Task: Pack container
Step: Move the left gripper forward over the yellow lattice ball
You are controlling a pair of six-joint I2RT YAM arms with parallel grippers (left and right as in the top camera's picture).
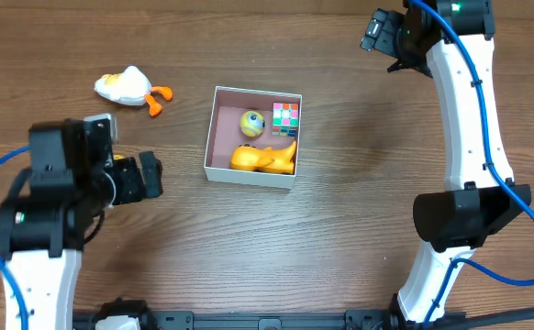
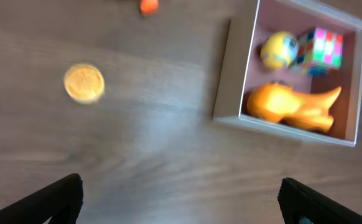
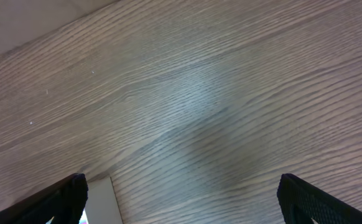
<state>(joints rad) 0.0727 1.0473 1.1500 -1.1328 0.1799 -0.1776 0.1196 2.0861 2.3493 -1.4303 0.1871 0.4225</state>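
L gripper [image 1: 150, 177], R gripper [image 1: 382, 37]: jaws wide, empty. Pink-lined white cardboard box [image 1: 249, 175] may be shoved as far-left white-orange plush duck [image 1: 125, 85] is fetched.

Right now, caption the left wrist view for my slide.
Open left fingers above the table; the container holds a yellow ball, a colourful cube and an orange toy.

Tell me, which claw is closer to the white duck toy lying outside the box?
Left. The left gripper hovers just below the white duck toy in the overhead view; the right gripper is far across, beyond the container.
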